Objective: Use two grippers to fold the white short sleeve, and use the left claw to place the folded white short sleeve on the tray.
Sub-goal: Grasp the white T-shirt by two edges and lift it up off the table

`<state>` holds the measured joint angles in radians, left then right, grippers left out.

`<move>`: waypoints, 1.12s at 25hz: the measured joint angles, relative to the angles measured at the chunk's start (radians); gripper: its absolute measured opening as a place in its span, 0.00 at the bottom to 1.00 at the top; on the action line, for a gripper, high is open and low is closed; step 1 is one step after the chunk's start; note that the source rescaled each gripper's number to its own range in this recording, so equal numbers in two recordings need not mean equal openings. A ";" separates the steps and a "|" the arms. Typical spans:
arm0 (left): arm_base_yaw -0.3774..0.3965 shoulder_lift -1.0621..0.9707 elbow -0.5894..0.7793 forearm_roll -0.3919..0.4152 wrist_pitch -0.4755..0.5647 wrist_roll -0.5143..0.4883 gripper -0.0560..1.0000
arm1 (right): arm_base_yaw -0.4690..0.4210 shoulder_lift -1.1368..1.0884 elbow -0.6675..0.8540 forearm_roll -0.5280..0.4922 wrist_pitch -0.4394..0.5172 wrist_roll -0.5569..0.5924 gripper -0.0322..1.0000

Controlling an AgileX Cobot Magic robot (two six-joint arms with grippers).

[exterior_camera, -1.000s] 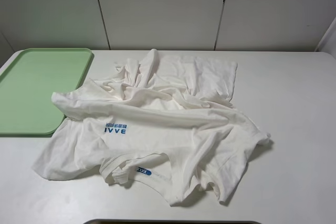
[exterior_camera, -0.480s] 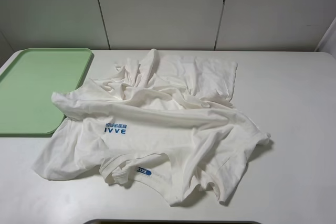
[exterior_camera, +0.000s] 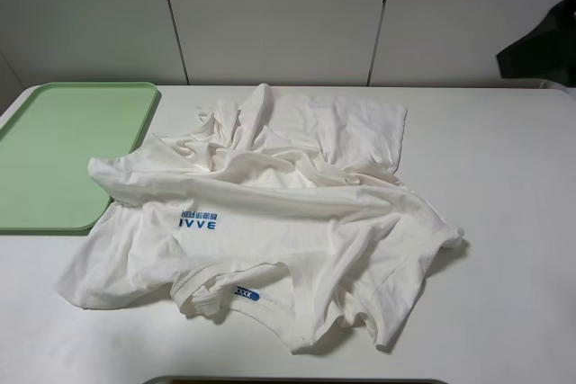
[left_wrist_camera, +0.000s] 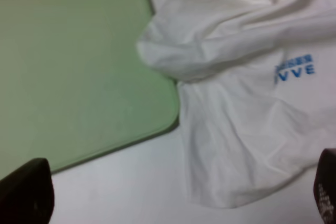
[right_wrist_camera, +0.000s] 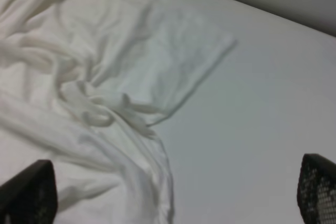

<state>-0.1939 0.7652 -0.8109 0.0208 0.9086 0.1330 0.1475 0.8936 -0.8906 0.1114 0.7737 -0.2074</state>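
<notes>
A crumpled white short sleeve sprawls mid-table, 1 edge lapping the green tray at the left. The left gripper and right gripper hang above it, jaws spread wide, holding nothing. Pinching bunched layers could skew the fold or drag the tray. Plain white table; pale panelled wall behind.
</notes>
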 joint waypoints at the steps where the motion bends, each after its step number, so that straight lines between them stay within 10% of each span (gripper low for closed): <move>1: -0.028 0.014 -0.008 0.000 -0.001 0.015 0.99 | 0.045 0.046 -0.019 0.001 -0.005 -0.024 1.00; 13: -0.315 0.213 -0.034 0.000 0.038 0.252 0.98 | 0.353 0.333 -0.069 0.004 -0.078 -0.210 1.00; 28: -0.342 0.471 -0.036 0.001 0.028 0.488 0.96 | 0.465 0.616 -0.069 -0.010 -0.154 -0.378 1.00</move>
<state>-0.5358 1.2359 -0.8470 0.0214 0.9370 0.6209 0.6129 1.5094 -0.9599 0.1011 0.6201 -0.5853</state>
